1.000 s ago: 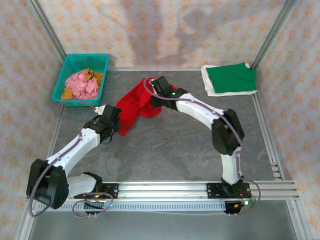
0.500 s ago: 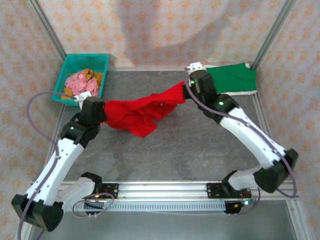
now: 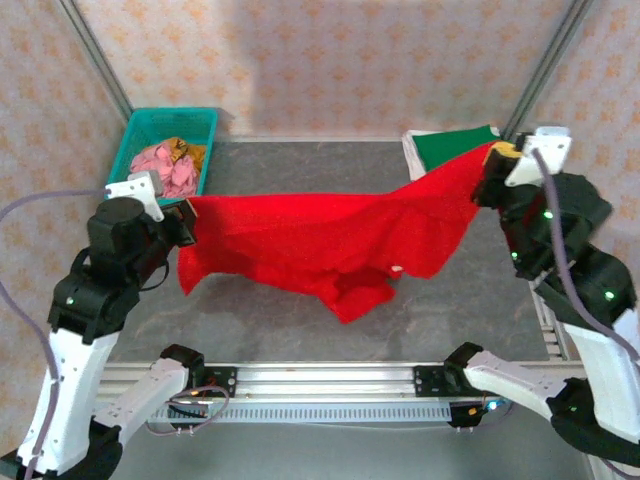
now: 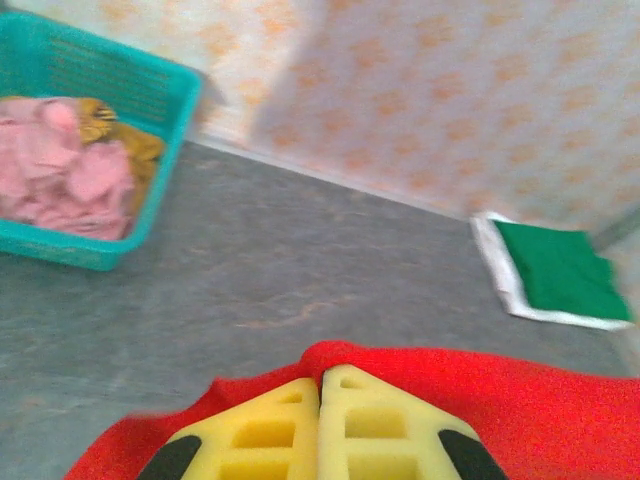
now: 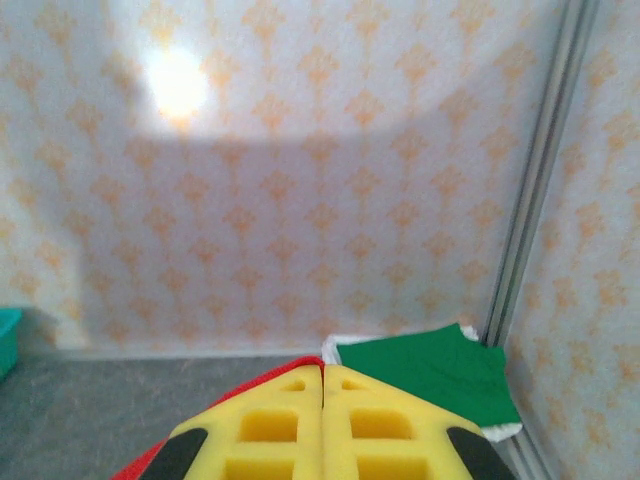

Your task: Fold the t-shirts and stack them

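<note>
Closed left fingers [image 4: 295, 425] and closed right fingers [image 5: 345, 420] each pinch an edge of the soft red t-shirt [image 3: 320, 240], stretched and sagging over the middle of the tabletop [image 3: 290, 165], sleeves lost in folds. At the far right corner, a folded green t-shirt [image 3: 450, 148] hides most of a white t-shirt [image 4: 497, 262].

red shirt [image 3: 300, 235] stretched across middle, basket [image 3: 175, 113] far left

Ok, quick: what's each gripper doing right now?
The left gripper is shut on one end of the red t-shirt.
The right gripper is shut on its other end, cloth stretched between them.
</note>
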{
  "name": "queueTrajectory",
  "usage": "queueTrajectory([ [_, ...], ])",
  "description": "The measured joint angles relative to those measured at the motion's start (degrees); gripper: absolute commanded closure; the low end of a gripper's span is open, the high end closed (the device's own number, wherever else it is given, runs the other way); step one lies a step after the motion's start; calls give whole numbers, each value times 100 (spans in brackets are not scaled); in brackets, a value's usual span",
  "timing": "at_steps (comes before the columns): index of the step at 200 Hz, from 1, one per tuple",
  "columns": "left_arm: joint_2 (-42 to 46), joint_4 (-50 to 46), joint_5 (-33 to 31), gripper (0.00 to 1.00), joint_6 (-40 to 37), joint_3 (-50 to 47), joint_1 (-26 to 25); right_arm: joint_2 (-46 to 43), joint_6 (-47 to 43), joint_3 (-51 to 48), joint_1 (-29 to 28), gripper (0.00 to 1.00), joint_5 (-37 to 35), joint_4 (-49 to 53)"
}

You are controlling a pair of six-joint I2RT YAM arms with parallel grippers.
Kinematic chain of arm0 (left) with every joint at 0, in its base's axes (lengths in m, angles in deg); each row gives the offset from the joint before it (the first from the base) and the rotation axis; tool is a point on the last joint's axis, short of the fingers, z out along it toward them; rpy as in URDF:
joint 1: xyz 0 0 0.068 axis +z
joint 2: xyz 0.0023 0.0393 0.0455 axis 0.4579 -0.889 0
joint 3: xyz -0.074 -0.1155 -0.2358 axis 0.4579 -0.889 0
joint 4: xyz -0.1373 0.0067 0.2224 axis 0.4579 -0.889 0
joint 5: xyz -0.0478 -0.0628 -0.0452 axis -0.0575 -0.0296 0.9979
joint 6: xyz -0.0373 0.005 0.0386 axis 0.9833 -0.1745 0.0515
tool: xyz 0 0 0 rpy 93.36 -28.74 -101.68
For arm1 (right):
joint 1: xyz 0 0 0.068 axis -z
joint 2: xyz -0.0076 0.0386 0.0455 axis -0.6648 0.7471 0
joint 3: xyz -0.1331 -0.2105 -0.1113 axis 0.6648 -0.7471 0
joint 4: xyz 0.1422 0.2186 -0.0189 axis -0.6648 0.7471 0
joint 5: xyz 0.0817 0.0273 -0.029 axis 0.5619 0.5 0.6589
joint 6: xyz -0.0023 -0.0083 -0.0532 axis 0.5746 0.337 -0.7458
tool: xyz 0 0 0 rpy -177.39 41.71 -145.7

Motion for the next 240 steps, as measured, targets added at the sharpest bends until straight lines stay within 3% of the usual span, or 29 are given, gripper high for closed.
queueTrajectory([
  [22,59,0,341,100,61,323,0,216,-133,636,0,100,-103,173],
  [51,-284,13,249,100,118,844,0,1078,-380,1668,101,100,-208,166],
  [79,-1410,227,302,100,160,1235,251,2430,-378,2608,680,100,216,81],
  [110,-3145,702,581,100,162,1185,828,4544,-273,3827,1392,100,807,-33],
  [115,-3410,769,647,85,162,1154,944,4944,-251,4022,1462,100,916,-74],
  [120,-3703,828,739,66,157,1130,1086,5283,-249,4216,1521,92,986,-83],
  [126,-3991,883,789,48,155,1117,1226,5814,-223,4533,1596,75,1110,-98],
  [129,-4170,907,791,41,155,1117,1298,6076,-173,4688,1628,65,1189,-116],
  [135,-4478,957,776,33,151,1121,1427,6540,-153,4986,1681,58,1292,-173],
  [141,-4774,944,713,30,136,1180,1541,7003,-118,5324,1729,51,1410,-179],
  [151,-5202,905,551,27,114,1335,1670,7744,-39,5895,1788,28,1593,-214],
  [167,-5484,907,315,27,96,1423,1755,8426,94,6113,1849,16,1867,-192],
  [183,-5195,1008,133,27,101,1202,1705,8537,271,5967,1869,6,2107,13],
  [206,-3989,1252,-216,29,98,385,1386,7967,470,5237,1834,5,2319,192],
  [240,-2535,1729,-208,37,120,-1047,566,5064,929,1008,1539,17,2612,-562],
])
